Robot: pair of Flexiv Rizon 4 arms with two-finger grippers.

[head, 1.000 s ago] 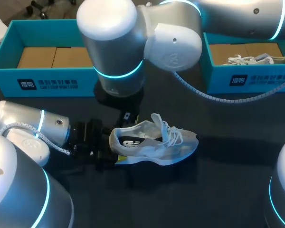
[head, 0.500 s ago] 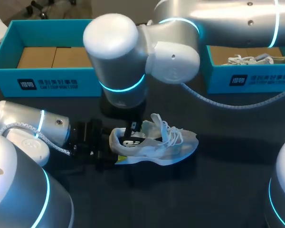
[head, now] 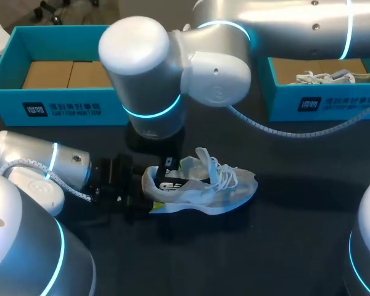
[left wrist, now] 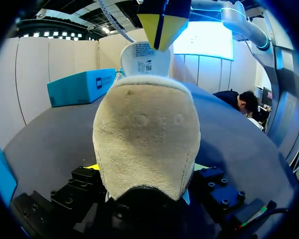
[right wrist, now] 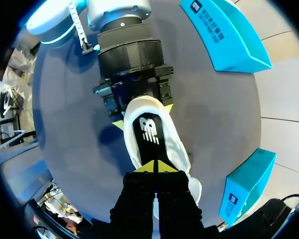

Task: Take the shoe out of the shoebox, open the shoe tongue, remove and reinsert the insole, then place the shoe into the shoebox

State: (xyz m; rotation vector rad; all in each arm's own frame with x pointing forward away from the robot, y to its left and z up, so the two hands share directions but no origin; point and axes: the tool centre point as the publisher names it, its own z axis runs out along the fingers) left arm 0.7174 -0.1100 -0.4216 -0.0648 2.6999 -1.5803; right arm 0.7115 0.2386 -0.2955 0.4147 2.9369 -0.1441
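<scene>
A white and grey shoe point(head: 200, 185) lies on its sole on the dark table, toe to the right. My left gripper point(head: 147, 192) is shut on its heel; in the left wrist view the fuzzy heel point(left wrist: 145, 134) fills the gap between its fingers point(left wrist: 145, 169). My right gripper point(head: 168, 164) hangs down from above, shut, with its tips at the shoe's mouth. In the right wrist view its joined yellow tips point(right wrist: 154, 167) are over the black insole with a white logo point(right wrist: 149, 132). Seen from the left wrist, the right gripper point(left wrist: 161, 22) stands right above the tongue's label point(left wrist: 144, 52).
A blue shoebox point(head: 61, 105) with brown cardboard inside stands at the back left. A second blue box point(head: 320, 102) at the back right holds another white shoe point(head: 333, 77). My right arm's big wrist point(head: 148, 80) hangs over the table's middle.
My right gripper has come down to the shoe's mouth and the right arm has shifted a little to the left. The left gripper and the shoe have stayed put.
</scene>
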